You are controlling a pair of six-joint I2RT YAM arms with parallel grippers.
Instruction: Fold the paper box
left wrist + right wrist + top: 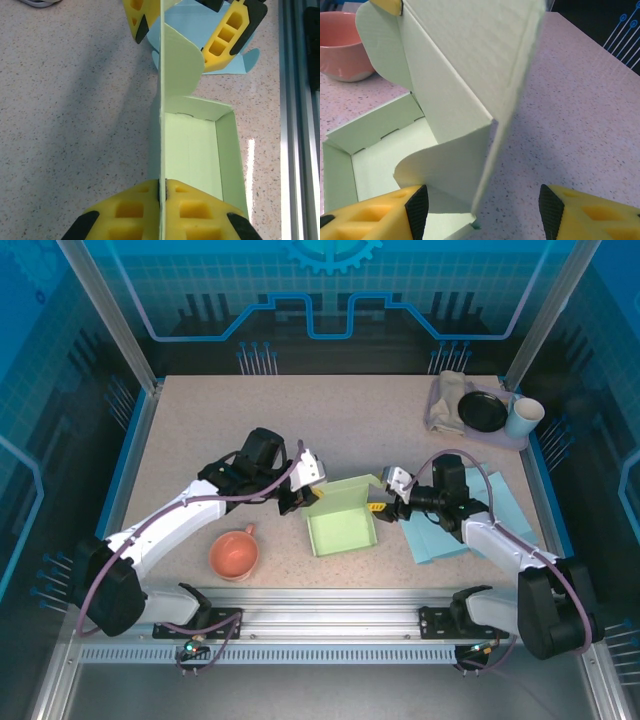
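The light green paper box (342, 530) lies open in the middle of the table, its lid (345, 490) standing up along the far side. My left gripper (298, 498) is shut on the lid's left end; in the left wrist view the yellow pads (142, 200) pinch the lid's thin edge (161, 150), with the tray (192, 150) to its right. My right gripper (385, 503) is open at the lid's right end. In the right wrist view its fingertips (417, 207) straddle the lid panel (470, 65) and a curved side flap (445, 165) without closing on them.
A pink cup (233, 554) stands left of the box near the front. Blue paper sheets (465, 525) lie under my right arm. A tray (520, 443) with a black bowl (483, 410) and white cup (523, 417) sits at the back right. A metal rail (330, 605) runs along the front.
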